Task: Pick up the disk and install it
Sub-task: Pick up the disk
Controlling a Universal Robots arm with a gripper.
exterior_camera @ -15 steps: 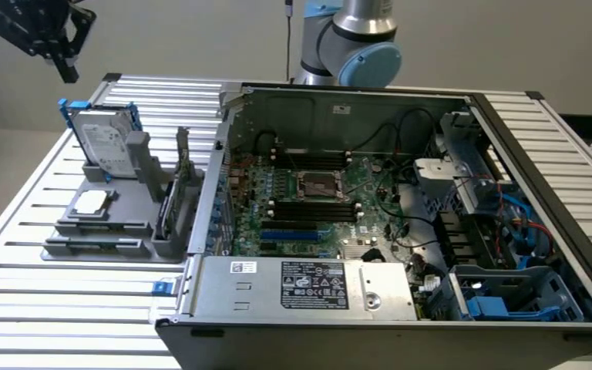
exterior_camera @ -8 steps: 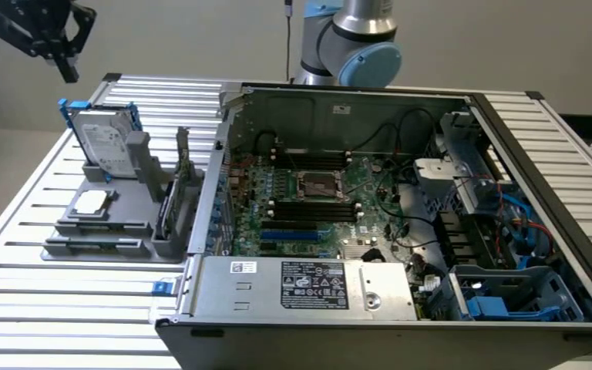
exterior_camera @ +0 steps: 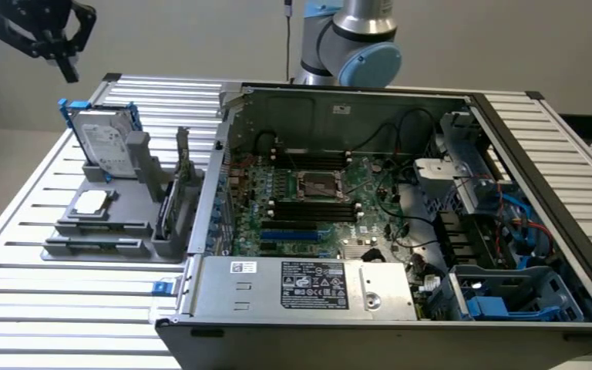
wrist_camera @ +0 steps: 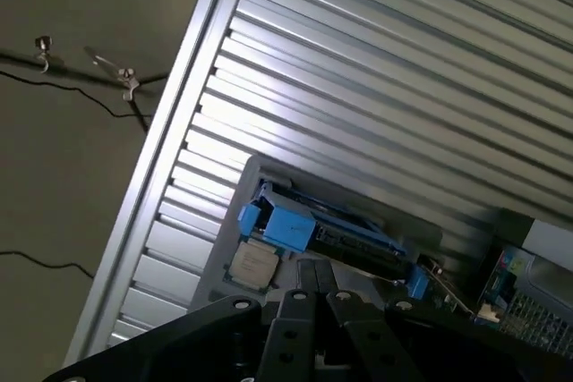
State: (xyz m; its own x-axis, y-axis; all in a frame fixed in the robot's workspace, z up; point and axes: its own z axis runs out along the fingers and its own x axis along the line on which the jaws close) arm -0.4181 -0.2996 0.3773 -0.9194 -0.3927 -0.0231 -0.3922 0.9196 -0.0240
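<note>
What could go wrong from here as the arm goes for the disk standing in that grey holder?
1. The gripper is shut and apart from the disk; lowered like that, it would likely strike the top edge instead of straddling it.
2. The small chip lies on the holder close by the disk, so an off-target approach might knock it.
3. Loose cables crowd the open case; the disk could snag there.

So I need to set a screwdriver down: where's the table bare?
Bare table slats lie between the grey fixture and the near edge, and on the exterior view's right, past the computer case. Crowded: the fixture holding the disk, and the case's inside.
</note>
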